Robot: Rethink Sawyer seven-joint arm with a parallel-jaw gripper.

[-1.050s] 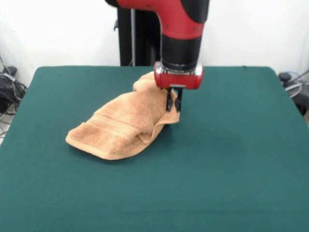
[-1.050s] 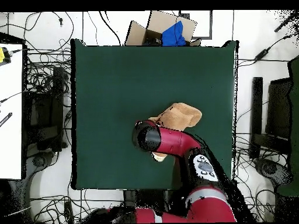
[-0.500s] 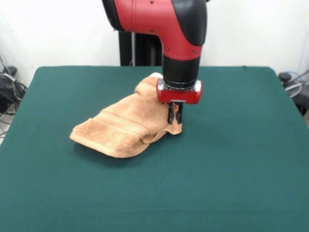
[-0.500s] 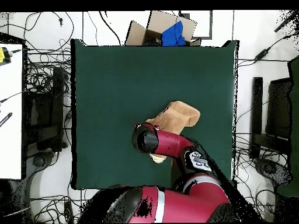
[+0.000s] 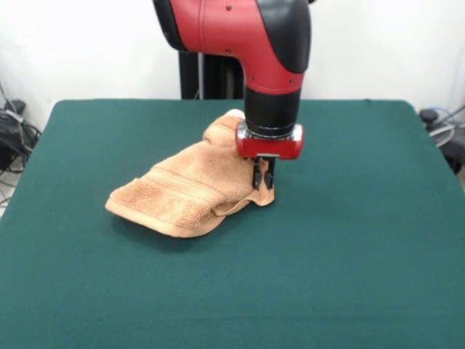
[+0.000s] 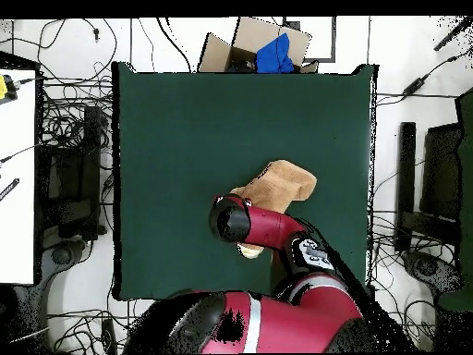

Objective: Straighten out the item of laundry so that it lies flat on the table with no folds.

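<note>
Towel lies bunched and folded at mid-frame on the green table, far from flat. Gripper is pinched onto the towel's right-hand corner. Over the last second the arm dragged that corner slightly right and down; the bundle barely opened. The overhead view hides the gripper under the arm, showing only the towel's upper part and a small bit below the arm.

Towel on table, under gripper
</note>
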